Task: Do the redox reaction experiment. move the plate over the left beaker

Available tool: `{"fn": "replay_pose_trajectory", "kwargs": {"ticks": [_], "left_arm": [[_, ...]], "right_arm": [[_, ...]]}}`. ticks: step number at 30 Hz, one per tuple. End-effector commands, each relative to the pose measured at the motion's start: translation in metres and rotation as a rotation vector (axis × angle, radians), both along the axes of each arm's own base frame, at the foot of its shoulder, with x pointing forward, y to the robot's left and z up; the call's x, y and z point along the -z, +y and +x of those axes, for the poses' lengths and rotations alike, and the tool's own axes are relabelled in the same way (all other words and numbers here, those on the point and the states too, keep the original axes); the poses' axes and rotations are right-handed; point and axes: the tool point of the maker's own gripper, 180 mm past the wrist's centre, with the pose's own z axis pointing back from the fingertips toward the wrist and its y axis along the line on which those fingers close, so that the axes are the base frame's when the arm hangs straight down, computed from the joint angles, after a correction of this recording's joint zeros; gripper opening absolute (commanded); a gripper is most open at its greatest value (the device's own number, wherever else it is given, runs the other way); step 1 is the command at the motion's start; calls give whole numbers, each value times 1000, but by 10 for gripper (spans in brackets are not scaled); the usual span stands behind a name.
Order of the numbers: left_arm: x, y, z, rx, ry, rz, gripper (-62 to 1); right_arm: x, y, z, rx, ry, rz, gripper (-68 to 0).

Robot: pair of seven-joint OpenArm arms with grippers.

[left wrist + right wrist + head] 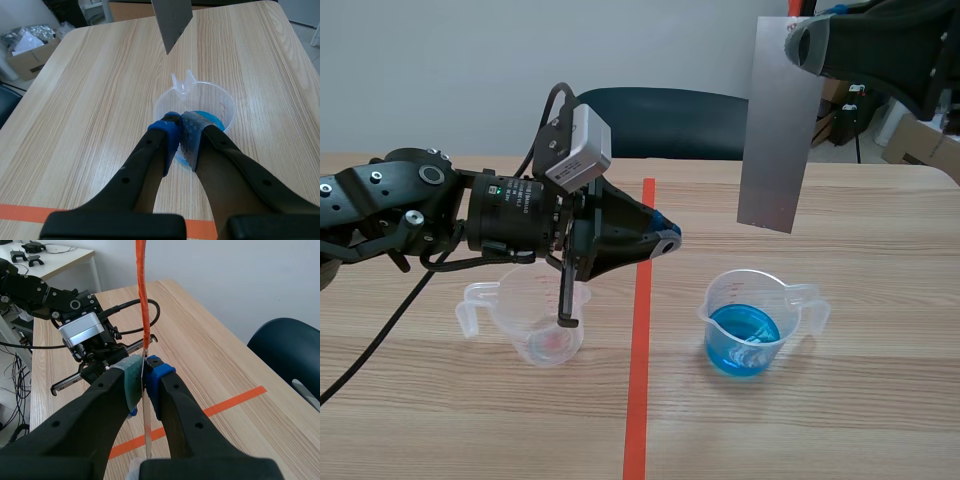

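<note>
A grey metal plate (780, 125) hangs upright, high above the table's far right, with my right gripper (810, 40) shut on its top edge. In the right wrist view the plate (142, 295) shows edge-on as a thin strip between the pads of the right gripper (145, 367). The left beaker (535, 320), clear with a reddish trace at its bottom, stands left of the tape line under my left arm. The right beaker (750, 325) holds blue liquid. My left gripper (665, 240) is shut on nothing near the tape line; in its wrist view the left gripper (180, 125) points towards the blue beaker (200, 102).
An orange-red tape line (640, 330) runs between the two beakers. A dark blue chair (665, 120) stands behind the table's far edge, and cardboard boxes (920, 140) sit at the far right. My left arm (82, 332) stretches across the table's left half.
</note>
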Motion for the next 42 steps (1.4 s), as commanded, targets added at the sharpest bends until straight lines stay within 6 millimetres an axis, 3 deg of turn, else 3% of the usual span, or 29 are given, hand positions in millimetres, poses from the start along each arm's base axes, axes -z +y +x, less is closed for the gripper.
{"fn": "replay_pose_trajectory", "kwargs": {"ticks": [1, 42], "left_arm": [[-8, -3, 1, 3, -2, -30, -582], [-7, -3, 0, 3, 0, -30, -582]], "right_arm": [[-16, 1, -1, -14, -37, 26, -669], [-19, 3, 6, -2, -57, 10, -669]]}}
